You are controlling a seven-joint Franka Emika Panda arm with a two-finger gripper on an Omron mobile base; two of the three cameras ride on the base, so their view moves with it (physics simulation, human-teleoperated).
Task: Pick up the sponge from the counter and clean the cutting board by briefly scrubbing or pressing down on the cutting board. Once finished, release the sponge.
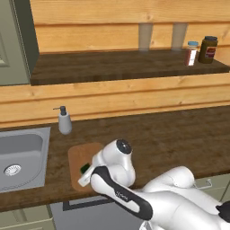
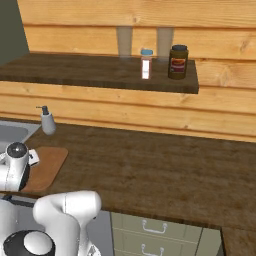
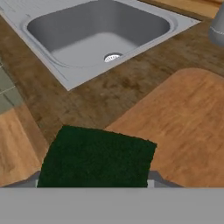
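From the left base view I see the sponge (image 1: 85,168) low over the cutting board (image 1: 79,157), beside the steel sink (image 1: 22,157) on the surface (image 1: 179,134). The right base view shows the soap dispenser (image 2: 47,121) behind the board. In the hand view, my end effector (image 3: 94,183) grips the sponge.

sink (image 1: 22,157) set in worktop (image 1: 179,134), left end | cutting board (image 1: 80,157) on worktop just right of sink | soap dispenser (image 1: 64,120) behind board, by wall | sponge (image 3: 98,157) over board's near-left part | shelf (image 2: 100,75) above worktop: two jars (image 2: 177,62) at its right end
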